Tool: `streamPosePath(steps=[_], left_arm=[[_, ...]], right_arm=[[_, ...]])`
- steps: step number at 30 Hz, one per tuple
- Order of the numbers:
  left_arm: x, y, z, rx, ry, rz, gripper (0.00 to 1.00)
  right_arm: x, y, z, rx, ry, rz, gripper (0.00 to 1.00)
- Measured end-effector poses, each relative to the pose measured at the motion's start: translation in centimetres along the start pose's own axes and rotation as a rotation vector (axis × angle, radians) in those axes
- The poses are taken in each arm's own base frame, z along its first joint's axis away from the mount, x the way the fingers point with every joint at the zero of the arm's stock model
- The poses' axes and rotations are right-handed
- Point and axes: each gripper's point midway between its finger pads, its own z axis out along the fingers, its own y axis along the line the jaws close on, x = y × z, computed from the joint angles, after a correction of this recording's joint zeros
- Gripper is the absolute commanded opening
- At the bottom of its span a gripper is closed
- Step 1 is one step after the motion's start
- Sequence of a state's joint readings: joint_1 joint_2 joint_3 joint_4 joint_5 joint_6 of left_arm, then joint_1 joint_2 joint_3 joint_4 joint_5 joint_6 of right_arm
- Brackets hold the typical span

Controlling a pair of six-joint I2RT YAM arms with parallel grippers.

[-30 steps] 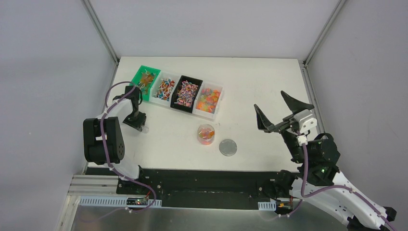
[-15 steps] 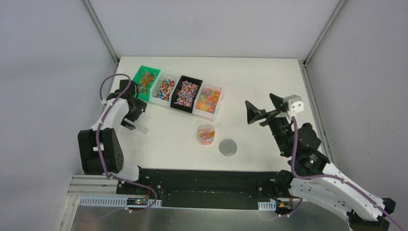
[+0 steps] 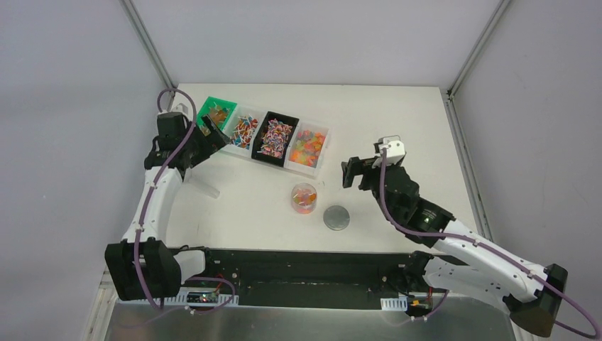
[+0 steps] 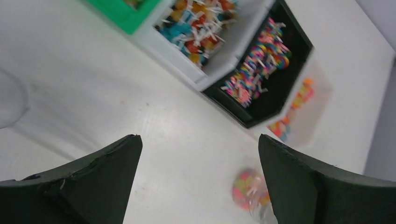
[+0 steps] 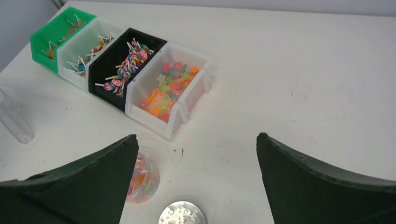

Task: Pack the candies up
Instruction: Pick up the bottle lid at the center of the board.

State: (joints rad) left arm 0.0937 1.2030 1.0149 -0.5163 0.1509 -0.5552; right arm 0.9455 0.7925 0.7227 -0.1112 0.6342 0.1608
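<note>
- Both tools are spread wide and nothing is held in either. The left tool is hung over the bench close by the green bin. The right tool is raised over the right half, turned toward the bins.
- The candies are kept in four bins lined up side by side at the back left of the bench. The green bin is followed by a white bin, a black bin and a clear bin.
- More candies are seen in a small clear jar, which is stood uncovered in front of the clear bin and apart from it.
- A grey round lid is laid flat just beside the jar, on its right and nearer the arms.
- A small clear tube is set on the bench in front of the green bin. Whether it is upright or lying cannot be told.
- From the right wrist, the jar and lid are seen low between the fingers, in front of the clear bin.
</note>
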Motion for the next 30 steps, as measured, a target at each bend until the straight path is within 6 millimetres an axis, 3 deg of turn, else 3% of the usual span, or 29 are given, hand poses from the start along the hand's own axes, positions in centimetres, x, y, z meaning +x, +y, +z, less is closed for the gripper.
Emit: streamPosePath(steps=[6, 12, 17, 30], left_arm=[[4.2, -5.3, -1.3, 0.358, 0.108, 0.151, 0.96], [7.5, -9.3, -3.1, 0.538, 0.134, 0.339, 0.95], [7.8, -9.2, -3.8, 0.561, 0.09, 0.4, 0.95], [6.3, -8.3, -4.2, 0.5, -0.019, 0.451, 0.95]], right_arm=[[4.8, 0.7, 0.4, 0.004, 0.17, 0.035, 1.0], [10.7, 1.7, 0.2, -0.027, 0.356, 0.052, 1.0], [15.9, 2.2, -0.5, -0.056, 0.512, 0.027, 1.0], [22.7, 2.7, -0.7, -0.07, 0.728, -0.05, 1.0]])
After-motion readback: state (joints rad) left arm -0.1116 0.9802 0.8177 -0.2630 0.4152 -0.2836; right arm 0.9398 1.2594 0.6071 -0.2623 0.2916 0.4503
